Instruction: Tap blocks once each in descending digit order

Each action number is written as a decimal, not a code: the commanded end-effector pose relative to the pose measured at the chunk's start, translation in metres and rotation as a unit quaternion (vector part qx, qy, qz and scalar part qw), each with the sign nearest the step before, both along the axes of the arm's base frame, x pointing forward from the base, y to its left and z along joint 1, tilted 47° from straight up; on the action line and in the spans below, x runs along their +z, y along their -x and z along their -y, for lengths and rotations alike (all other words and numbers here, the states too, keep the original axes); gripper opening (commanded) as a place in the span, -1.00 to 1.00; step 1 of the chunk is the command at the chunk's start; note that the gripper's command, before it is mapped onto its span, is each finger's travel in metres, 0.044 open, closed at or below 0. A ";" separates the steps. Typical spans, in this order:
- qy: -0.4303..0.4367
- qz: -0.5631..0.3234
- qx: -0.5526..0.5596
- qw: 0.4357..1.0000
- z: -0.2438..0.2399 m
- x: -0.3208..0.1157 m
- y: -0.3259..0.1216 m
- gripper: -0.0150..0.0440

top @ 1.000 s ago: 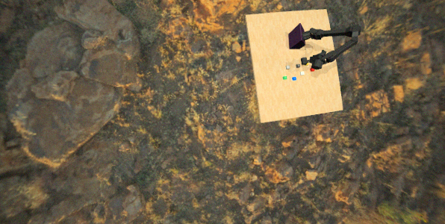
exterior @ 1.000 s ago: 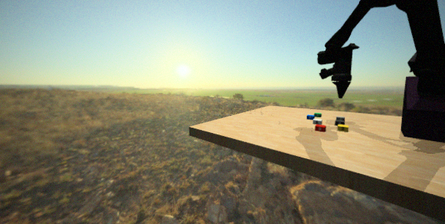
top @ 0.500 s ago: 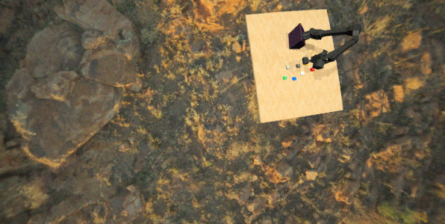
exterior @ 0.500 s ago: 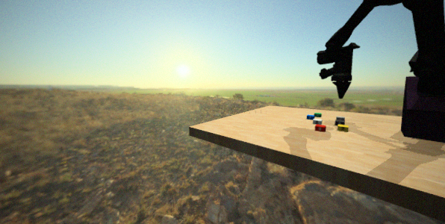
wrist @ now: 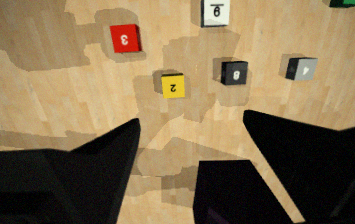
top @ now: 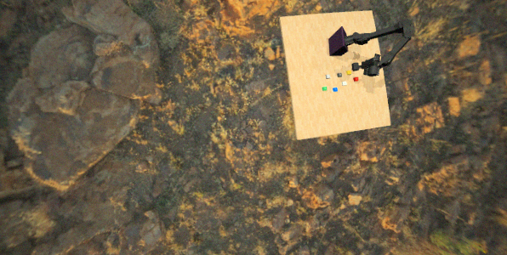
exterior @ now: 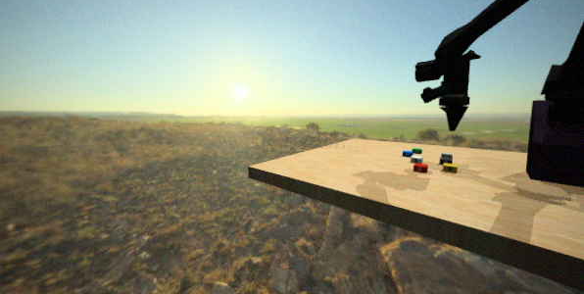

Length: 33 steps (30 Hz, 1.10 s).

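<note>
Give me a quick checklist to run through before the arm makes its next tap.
1. Gripper holding nothing: ok, the fingers stand open.
2. Fingertips clear of the blocks: ok, they hang above the table.
3. Blocks standing apart from one another: ok, gaps show from the top.
4. Blue block readable in the wrist view: not ok, it is out of frame.
5. Green block digit readable: not ok, only its edge shows in the wrist view.
6. Which blocks have been tapped: cannot tell.
</note>
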State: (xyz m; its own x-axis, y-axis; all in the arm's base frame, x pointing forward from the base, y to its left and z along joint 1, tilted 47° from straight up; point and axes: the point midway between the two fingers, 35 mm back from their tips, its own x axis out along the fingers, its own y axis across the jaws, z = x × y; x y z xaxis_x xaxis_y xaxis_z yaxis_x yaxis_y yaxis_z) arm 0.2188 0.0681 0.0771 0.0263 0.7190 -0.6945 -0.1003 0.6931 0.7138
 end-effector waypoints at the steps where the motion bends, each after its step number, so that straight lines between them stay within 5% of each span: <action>1: -0.004 -0.003 -0.003 1.000 -0.002 0.001 0.001 0.86; 12: -0.003 -0.003 -0.003 1.000 -0.002 0.002 -0.001 0.86; 20: -0.005 0.000 -0.003 1.000 -0.054 0.060 -0.054 0.86; 33: -0.006 0.000 -0.003 1.000 -0.056 0.062 -0.055 0.86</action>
State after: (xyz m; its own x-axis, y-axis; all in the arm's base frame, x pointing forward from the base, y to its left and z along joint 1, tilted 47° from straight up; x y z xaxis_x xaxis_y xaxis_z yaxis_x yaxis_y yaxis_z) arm 0.2729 0.1230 0.1375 0.0296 0.7240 -0.6892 -0.1024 0.6880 0.7184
